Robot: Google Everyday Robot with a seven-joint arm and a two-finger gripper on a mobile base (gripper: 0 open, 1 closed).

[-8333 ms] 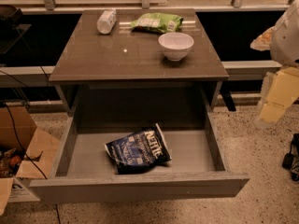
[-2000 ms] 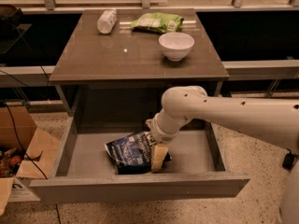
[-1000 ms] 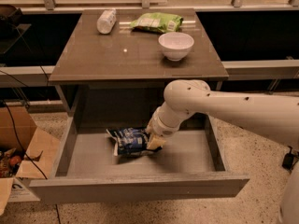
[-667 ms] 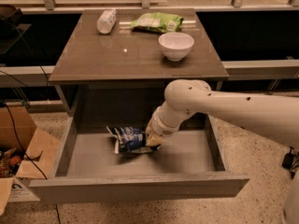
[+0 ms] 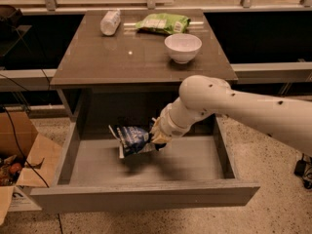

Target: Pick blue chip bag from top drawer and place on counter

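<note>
Nearest the viewer, the flat grey front panel of the open drawer (image 5: 146, 197) runs almost the full width of the cabinet. A speckled floor (image 5: 273, 155) lies to its right and an open cardboard box (image 5: 22, 155) stands to its left. Behind the panel the plain grey drawer bottom is exposed, with a dark shadow on its middle.

Above that shadow, inside the drawer and left of centre, is the blue bag (image 5: 130, 138). It is crumpled and tilted, and appears to be raised off the drawer bottom. The end effector (image 5: 158, 137) is just right of the bag, and its pale fingers (image 5: 157, 130) are closed on the bag's right edge. The white arm (image 5: 209, 99) enters from the right and slopes down over the drawer's right half to reach it.

Farther back and higher, the brown-grey worktop (image 5: 112, 57) tops the cabinet. A white bowl (image 5: 183, 47) stands upright on its right side. At the far edge a green bag (image 5: 163, 23) lies flat near the centre. A pale bottle (image 5: 110, 22) lies on its side just left of centre, beside the green bag.
</note>
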